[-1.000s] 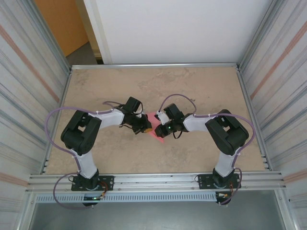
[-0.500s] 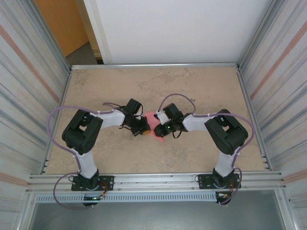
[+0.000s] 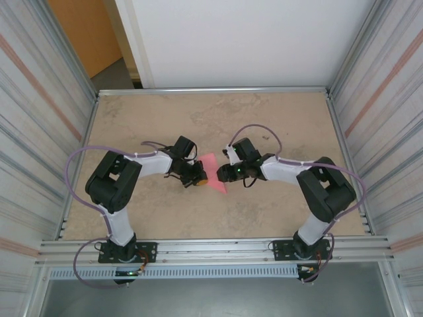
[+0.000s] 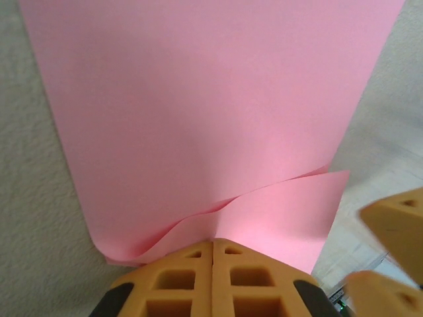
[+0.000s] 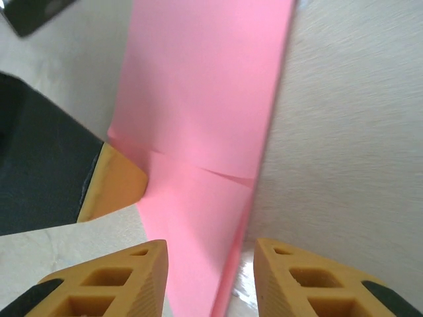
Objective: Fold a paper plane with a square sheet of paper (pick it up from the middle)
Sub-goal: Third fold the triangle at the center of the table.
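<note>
One folded sheet of paper point(image 3: 213, 173) on bench point(image 3: 277, 119), two grippers. At 9 o'clock, left gripper point(image 3: 200, 177) clamped on it; at 3 o'clock, right gripper point(image 3: 227, 174) parted.

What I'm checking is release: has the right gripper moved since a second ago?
Yes. The right gripper backed off toward the table's right edge.

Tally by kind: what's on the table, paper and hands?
pink paper sheet: 1
hands: 2, left hand and right hand
Total: 3
</note>
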